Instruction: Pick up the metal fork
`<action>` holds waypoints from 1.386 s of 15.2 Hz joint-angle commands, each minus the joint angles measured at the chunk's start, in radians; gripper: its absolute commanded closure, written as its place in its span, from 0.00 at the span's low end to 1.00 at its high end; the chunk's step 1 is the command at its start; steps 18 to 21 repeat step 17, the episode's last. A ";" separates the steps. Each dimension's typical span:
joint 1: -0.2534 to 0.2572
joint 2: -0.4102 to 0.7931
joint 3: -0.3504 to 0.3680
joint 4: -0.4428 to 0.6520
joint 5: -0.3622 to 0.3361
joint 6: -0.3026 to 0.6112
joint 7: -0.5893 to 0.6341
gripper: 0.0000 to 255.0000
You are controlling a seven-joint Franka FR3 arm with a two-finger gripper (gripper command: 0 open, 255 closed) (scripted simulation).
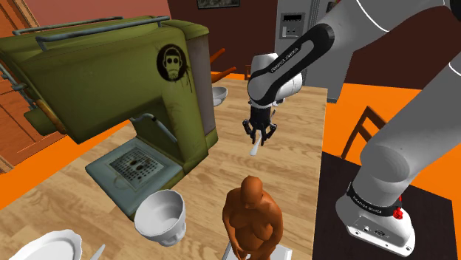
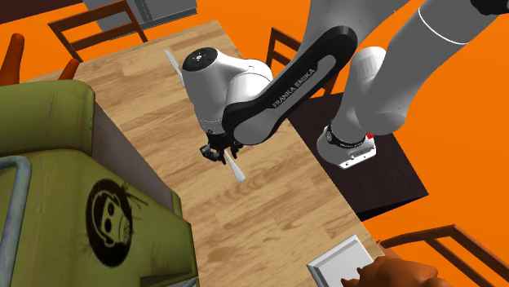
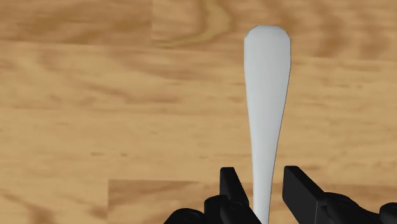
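Fork point(image 3: 267, 95): white, drawn plain – its handle is seen lengthwise in the wrist view, broad rounded end away from the gripper, over pale wood grain.
Fork's place: on the wooden table point(image 1: 295, 185), directly under the gripper, near the table's middle; whether it is lifted off the wood cannot be told.
Gripper point(image 3: 262, 170): black, pointed down at the table; the fork's narrow neck is straddled by it.
Fingers: set narrow, not yet closed – one finger is seen at the handle's edge, a sliver of wood is seen between the handle and the other.
Beside: an olive-green coffee machine point(image 1: 111, 81), marked with a black monkey emblem, towards the shoulder view's left.
Nearer the camera: a white bowl point(image 1: 160, 214) and a brown figurine point(image 1: 253, 218), well apart from the fork.
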 commanded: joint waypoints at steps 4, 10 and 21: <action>-0.001 -0.045 -0.007 0.020 -0.003 -0.065 0.005 1.00; -0.002 -0.103 -0.017 0.058 -0.009 -0.161 0.014 1.00; -0.004 -0.144 -0.026 0.097 -0.016 -0.240 0.022 1.00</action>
